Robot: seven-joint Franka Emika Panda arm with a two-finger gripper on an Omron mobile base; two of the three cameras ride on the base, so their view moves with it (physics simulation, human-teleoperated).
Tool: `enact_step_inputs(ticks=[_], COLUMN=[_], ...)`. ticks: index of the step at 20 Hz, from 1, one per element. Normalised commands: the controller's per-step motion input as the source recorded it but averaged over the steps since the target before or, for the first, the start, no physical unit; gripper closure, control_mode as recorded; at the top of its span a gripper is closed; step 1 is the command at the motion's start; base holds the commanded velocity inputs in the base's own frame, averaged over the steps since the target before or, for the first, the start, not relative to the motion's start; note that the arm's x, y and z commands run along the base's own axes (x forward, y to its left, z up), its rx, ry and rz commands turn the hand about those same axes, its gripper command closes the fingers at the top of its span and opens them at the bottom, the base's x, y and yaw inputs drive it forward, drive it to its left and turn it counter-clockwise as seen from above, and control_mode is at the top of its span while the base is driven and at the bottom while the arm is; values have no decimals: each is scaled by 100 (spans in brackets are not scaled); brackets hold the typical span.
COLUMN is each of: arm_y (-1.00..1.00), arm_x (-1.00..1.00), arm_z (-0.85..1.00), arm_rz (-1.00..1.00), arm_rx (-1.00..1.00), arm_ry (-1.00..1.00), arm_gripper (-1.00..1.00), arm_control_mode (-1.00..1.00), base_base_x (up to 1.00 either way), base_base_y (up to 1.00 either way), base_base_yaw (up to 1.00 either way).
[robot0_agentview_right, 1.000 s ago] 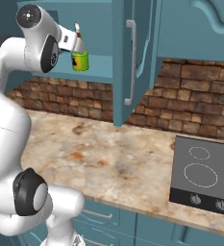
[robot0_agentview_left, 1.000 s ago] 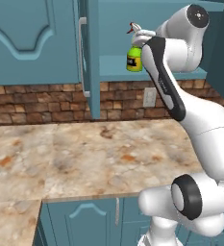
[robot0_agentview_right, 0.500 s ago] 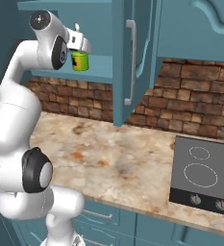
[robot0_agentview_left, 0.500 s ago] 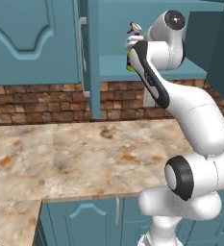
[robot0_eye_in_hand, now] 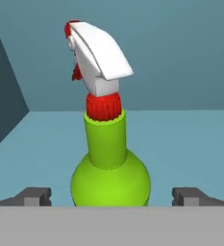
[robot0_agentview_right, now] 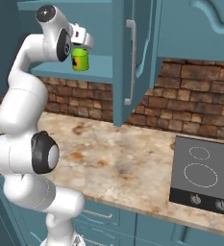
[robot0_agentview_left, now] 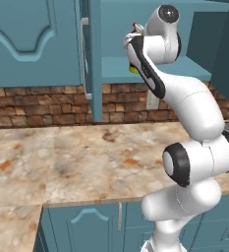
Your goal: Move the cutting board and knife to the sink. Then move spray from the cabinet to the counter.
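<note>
Claw (robot0_eye_in_hand: 111,194) is hanging released, your spray (robot0_eye_in_hand: 109,163) standing between its fingertips; closing off-centre is risking toppling it on the cabinet (robot0_agentview_right: 104,67) shelf.

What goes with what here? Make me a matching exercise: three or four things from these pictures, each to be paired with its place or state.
Things:
1. small bright green spray bottle with red-and-white trigger head
2. teal cabinet door
3. black stovetop
4. dark fingers

Places or states:
A. swung open
B. set into the beige mottled stone counter
C. upright on the pale blue cabinet shelf
D. spread wide, one on each side of the bottle

Pairs: 1-C, 2-A, 3-B, 4-D
</note>
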Motion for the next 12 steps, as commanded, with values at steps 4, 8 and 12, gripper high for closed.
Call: enact_step_inputs(ticks=[4,8,12], arm_y=[0,0,0], arm_x=[1,0,5], arm_z=[-15,-19,-11], arm_rz=[2,3,3], arm_rx=[0,0,0], arm_ry=[6,9,3], arm_gripper=[-100,-100,-100], arm_control_mode=[-100,-100,-100], base_base_x=[0,0,0], base_base_y=[0,0,0], base_base_yaw=[0,0,0])
